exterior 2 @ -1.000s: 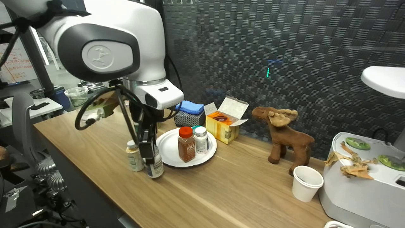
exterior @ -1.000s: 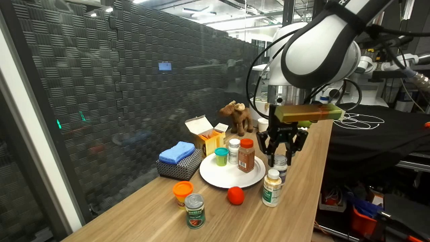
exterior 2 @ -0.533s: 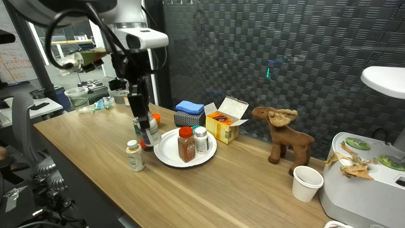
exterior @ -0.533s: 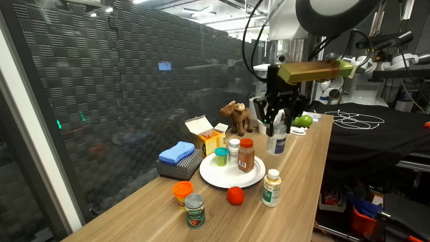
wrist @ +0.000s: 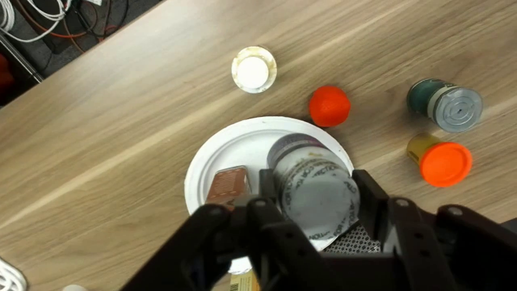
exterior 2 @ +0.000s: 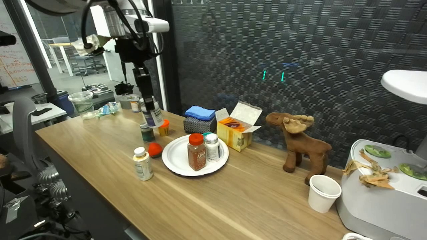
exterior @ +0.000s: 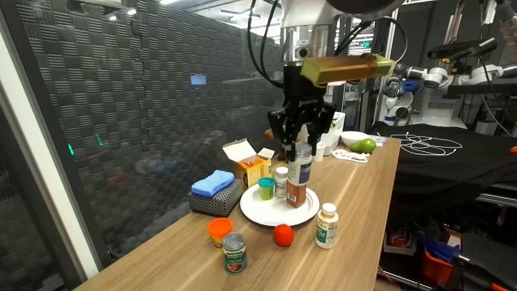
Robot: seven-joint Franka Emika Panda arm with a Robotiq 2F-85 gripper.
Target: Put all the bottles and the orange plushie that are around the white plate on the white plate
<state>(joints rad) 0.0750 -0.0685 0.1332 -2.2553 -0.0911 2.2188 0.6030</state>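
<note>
In an exterior view, nearest stands a green can (exterior: 234, 258). Farther, the round orange-red thing (exterior: 283, 235) and the green-labelled bottle (exterior: 326, 229) are beside the white plate (exterior: 272, 215). The gripper (exterior: 303, 153) has its fingers closed on a purple-labelled bottle (exterior: 299, 172) in the air. On the plate stand the brown jar (exterior: 296, 196) and a small white bottle (exterior: 280, 186).

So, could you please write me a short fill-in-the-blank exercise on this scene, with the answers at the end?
1. The end effector grips exactly ____ bottle.
2. The cap of the spice jar on the plate is coloured ____.
3. The yellow box is not closed but ____.
4. The lid of the tub beside the can is coloured ____.

Missing words: one; red; open; orange.
</note>
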